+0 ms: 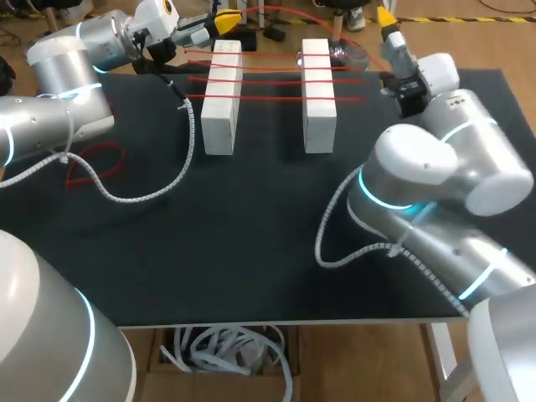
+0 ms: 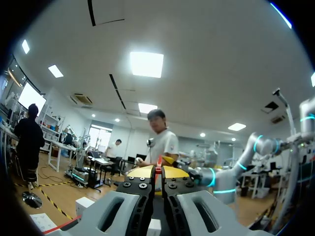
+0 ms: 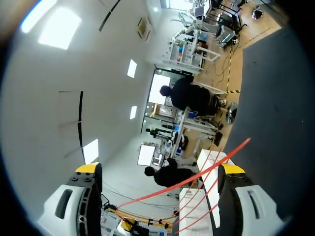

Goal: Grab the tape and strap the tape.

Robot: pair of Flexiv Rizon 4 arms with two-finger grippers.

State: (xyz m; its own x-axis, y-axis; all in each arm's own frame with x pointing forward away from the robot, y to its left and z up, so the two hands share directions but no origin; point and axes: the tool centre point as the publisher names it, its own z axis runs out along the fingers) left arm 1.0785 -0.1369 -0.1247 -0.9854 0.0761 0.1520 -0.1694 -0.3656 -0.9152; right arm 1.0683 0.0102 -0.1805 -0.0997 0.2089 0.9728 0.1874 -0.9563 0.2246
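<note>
Two white blocks point(image 1: 222, 96) point(image 1: 319, 94) stand on the black table point(image 1: 251, 251), and several strands of red tape point(image 1: 272, 79) run across them. My left gripper point(image 1: 224, 21) is above the far end of the left block, shut on the red tape point(image 2: 158, 166), which shows as a thin strip between its yellow tips point(image 2: 157, 172). My right gripper point(image 1: 385, 17) hangs beyond the right block, wide open. In the right wrist view a red tape strand point(image 3: 197, 174) crosses the gap between its fingers point(image 3: 160, 169) without touching them, and the white blocks point(image 3: 209, 164) lie ahead.
A loose loop of red tape point(image 1: 94, 163) lies on the table at the left, under my left arm. A shiny round stool base sits on the floor beyond the far edge behind the right block. Grey cable point(image 1: 167, 180) trails over the table from my left arm.
</note>
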